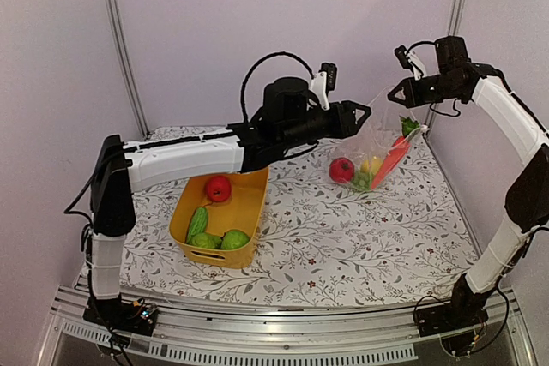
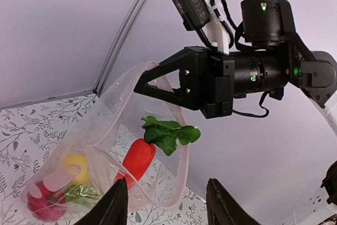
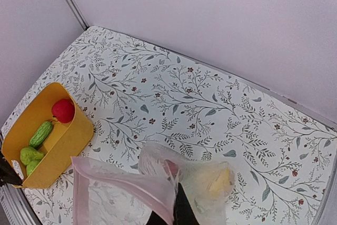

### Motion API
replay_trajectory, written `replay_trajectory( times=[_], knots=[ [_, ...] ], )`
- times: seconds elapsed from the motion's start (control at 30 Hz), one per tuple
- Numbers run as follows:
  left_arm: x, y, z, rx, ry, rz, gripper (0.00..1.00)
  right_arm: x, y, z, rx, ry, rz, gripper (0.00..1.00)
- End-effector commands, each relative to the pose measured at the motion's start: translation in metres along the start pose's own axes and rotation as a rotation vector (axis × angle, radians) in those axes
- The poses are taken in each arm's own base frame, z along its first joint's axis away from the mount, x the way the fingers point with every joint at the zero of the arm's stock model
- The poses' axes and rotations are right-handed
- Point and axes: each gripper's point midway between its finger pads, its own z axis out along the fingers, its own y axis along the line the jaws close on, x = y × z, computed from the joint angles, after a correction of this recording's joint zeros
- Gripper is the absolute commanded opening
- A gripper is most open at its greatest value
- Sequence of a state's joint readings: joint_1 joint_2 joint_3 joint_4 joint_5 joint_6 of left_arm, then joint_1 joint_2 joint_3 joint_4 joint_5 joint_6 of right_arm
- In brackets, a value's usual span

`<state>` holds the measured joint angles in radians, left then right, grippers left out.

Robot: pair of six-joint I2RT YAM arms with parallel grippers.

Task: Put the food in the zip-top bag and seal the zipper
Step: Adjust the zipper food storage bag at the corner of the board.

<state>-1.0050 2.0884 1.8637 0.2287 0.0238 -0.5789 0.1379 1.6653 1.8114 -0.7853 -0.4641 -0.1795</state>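
Note:
The clear zip-top bag hangs from my right gripper, which is shut on its upper rim. Inside it lie an orange carrot with its green top at the mouth, a red apple and a yellow lemon. My left gripper hovers just left of the bag mouth, open and holding nothing. In the left wrist view the carrot rests against the pinkish zipper beyond my left gripper. In the right wrist view my right gripper pinches the bag.
A yellow basket stands on the floral table cloth at front left, holding a red apple, a cucumber and limes. Walls with metal posts close in the back and both sides.

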Motion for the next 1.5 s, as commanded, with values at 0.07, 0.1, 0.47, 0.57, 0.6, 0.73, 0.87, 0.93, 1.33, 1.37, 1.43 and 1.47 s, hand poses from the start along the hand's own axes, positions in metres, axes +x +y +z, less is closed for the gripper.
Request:
replay_trajectory(
  times=[0.07, 0.1, 0.47, 0.57, 0.6, 0.73, 0.87, 0.93, 1.33, 1.37, 1.43, 1.47],
  knots=[
    [0.053, 0.038, 0.017, -0.055, 0.108, -0.079, 0.46, 0.02, 0.024, 0.014, -0.138, 0.027, 0.031, 0.0],
    [0.058, 0.04, 0.018, -0.056, 0.117, -0.095, 0.45, 0.021, 0.026, 0.015, -0.15, 0.031, 0.033, 0.0],
    [0.075, 0.045, 0.031, -0.077, 0.171, -0.205, 0.42, 0.02, 0.042, 0.021, -0.166, 0.039, -0.008, 0.0],
    [0.074, 0.043, 0.035, -0.063, 0.169, -0.212, 0.32, 0.019, 0.042, 0.02, -0.162, 0.037, -0.013, 0.0],
    [0.072, 0.044, 0.037, -0.059, 0.168, -0.214, 0.24, 0.02, 0.041, 0.02, -0.16, 0.04, -0.013, 0.0],
    [0.069, 0.053, 0.046, -0.077, 0.173, -0.218, 0.0, 0.018, 0.036, 0.019, -0.123, 0.041, -0.03, 0.0],
    [0.037, 0.054, 0.048, -0.053, 0.131, -0.19, 0.0, 0.002, 0.01, 0.01, 0.04, 0.021, -0.094, 0.0],
    [-0.003, 0.029, 0.034, 0.022, 0.04, -0.131, 0.0, -0.01, -0.016, -0.002, 0.142, -0.011, -0.103, 0.0],
    [0.028, 0.108, 0.051, -0.185, 0.037, -0.106, 0.0, -0.033, -0.003, -0.035, 0.116, -0.118, -0.13, 0.0],
    [0.028, 0.112, 0.055, -0.174, 0.043, -0.103, 0.0, -0.042, -0.002, -0.045, 0.141, -0.163, -0.14, 0.0],
    [0.021, 0.115, 0.06, -0.168, 0.037, -0.098, 0.0, -0.049, -0.005, -0.059, 0.198, -0.217, -0.158, 0.0],
    [0.011, 0.11, 0.061, -0.15, 0.029, -0.095, 0.0, -0.048, -0.008, -0.06, 0.217, -0.223, -0.161, 0.0]
  ],
)
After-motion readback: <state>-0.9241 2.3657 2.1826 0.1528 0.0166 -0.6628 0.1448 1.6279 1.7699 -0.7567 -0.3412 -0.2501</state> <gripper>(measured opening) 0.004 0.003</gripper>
